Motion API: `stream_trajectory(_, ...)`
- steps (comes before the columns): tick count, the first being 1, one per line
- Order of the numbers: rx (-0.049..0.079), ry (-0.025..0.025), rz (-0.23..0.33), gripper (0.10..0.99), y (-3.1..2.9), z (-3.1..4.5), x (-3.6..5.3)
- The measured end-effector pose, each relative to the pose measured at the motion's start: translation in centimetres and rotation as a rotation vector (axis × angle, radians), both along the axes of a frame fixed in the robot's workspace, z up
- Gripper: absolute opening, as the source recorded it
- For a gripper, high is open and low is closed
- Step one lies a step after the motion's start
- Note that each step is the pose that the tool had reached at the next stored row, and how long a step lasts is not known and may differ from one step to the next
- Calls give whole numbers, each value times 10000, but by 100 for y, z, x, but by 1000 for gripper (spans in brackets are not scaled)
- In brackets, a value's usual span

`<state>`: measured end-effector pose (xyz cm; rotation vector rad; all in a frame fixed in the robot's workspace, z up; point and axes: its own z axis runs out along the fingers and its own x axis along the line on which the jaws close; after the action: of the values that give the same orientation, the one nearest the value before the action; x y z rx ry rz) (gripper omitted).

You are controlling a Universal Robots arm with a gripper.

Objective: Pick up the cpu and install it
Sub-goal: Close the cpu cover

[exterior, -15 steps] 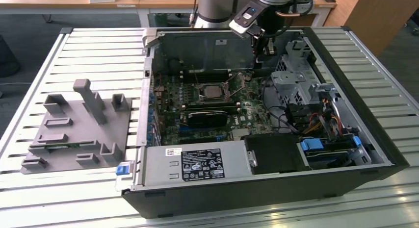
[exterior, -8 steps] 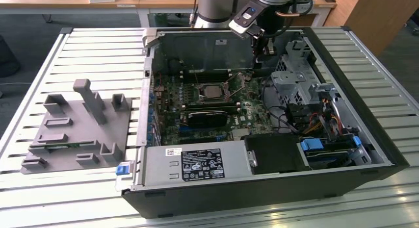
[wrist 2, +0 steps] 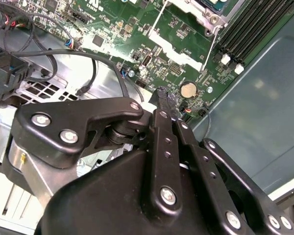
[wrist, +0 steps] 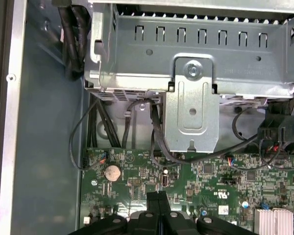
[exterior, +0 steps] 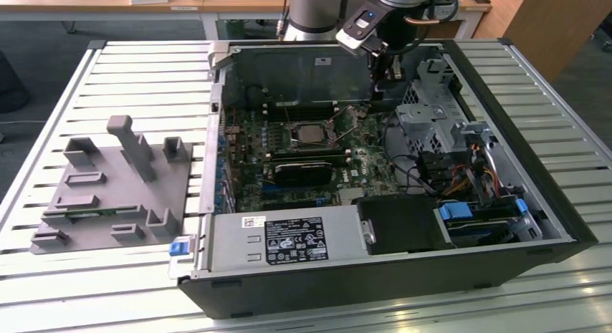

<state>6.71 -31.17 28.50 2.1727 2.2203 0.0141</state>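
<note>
Black jaws are pressing together on nothing, hovering over the motherboard near its coin cell. That is likely because the cpu is already lying in its socket, well apart, inside the open case on the slatted tabletop.

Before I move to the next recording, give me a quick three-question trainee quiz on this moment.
1. True or false: the gripper is spread wide open.
2. Where is the grey tray? A) on the slatted table, at the exterior view's left of the computer case; B) inside the case; C) in the gripper.
3. Fill in: in the first wrist view, the round coin cell sits on the green ___.

Key: 1 false, its fingers are shut together; 2 A; 3 motherboard.
</note>
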Motion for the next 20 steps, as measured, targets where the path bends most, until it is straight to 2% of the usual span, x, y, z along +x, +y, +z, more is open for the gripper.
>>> stream_trajectory(6, -1, 1, 0, 106, -1, -21, 1)
stream_trajectory(15, -1, 13, 0, 106, -3, -183, -6)
stream_trajectory(20, 0, 47, 0, 106, -3, -273, -6)
